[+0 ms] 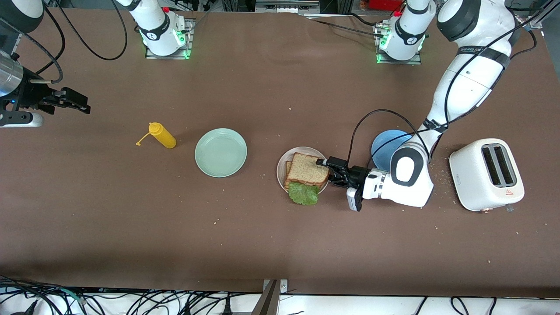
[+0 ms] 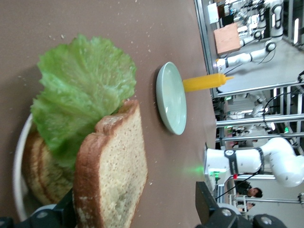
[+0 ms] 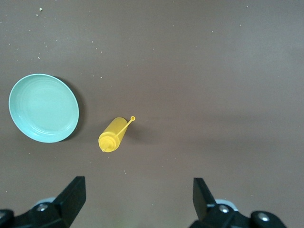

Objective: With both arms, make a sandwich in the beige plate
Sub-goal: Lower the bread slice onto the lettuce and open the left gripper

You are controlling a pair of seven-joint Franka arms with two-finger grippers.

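**Sandwich: top slice in place, handle softly**

The sandwich (image 1: 306, 174) sits in the beige plate (image 1: 281, 169), lettuce (image 1: 303, 194) spilling over the rim toward the front camera. My left gripper (image 1: 327, 168) is spread wide at the top slice's edge, one finger against the crust. Light, crumbly bread; I'd pinch only the stiffer crusts. Right gripper (image 1: 72, 104) waits open, high over the table.

A wide brown table (image 1: 271, 245) with scattered crumbs fills the scene under even light. A white toaster (image 1: 488, 174) stands on it. Nearer the front camera than the toaster, black cables (image 1: 131, 302) tangle along a pale floor (image 1: 350, 306) at the table's edge.
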